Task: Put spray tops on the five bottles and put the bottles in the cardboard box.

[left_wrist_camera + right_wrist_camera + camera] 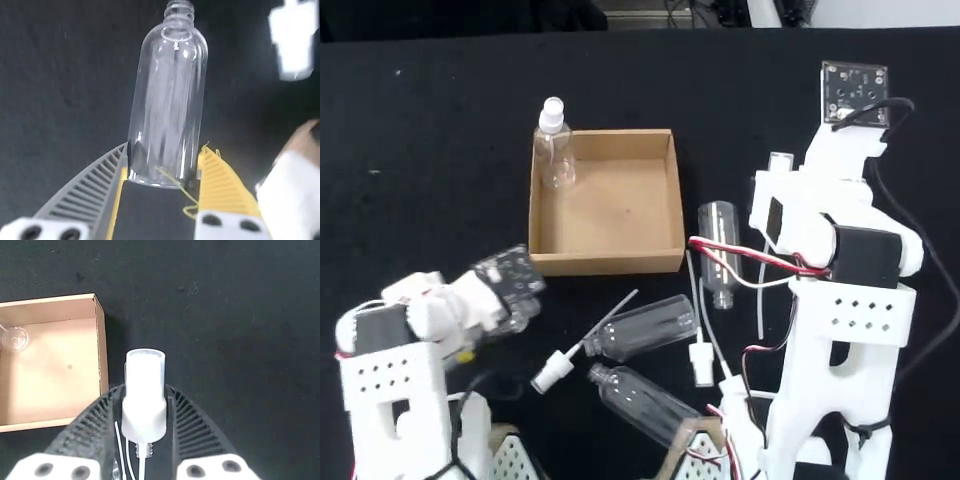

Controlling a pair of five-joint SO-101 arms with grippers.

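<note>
Presently, the left gripper [165, 150] clamps the base of a clear round plastic bottle [167, 95] between one grey and one yellow finger. The bottle's long axis runs straight out from the jaws, and its open threaded neck points away from the wrist over the black table [420, 150]. The left arm [425, 315] sits folded low, just off the front left corner of the shallow brown cardboard box [605, 263]. The right gripper [144, 390] is closed narrowly on the collar of a white plastic spray top [145, 372], whose capped head points away from the wrist while its thin dip tube trails back between the fingers. It hangs just outside the box's right wall. The right arm [840, 250] stands tall and bent to the right of the box. Inside the box, a capped clear bottle [554, 145] stands upright in the far left corner. An uncapped clear bottle [720, 250] lies just right of the box, its long axis parallel to the right wall. Before the front wall lie a second uncapped bottle [645, 328], neck toward the left arm, and a third uncapped bottle [645, 400] farther out, neck angled toward the box. A loose white spray top [552, 372] rests beside them with its tube slanting toward the front wall. Another loose spray top [701, 362] lies with its tube reaching toward the front right corner.
</note>
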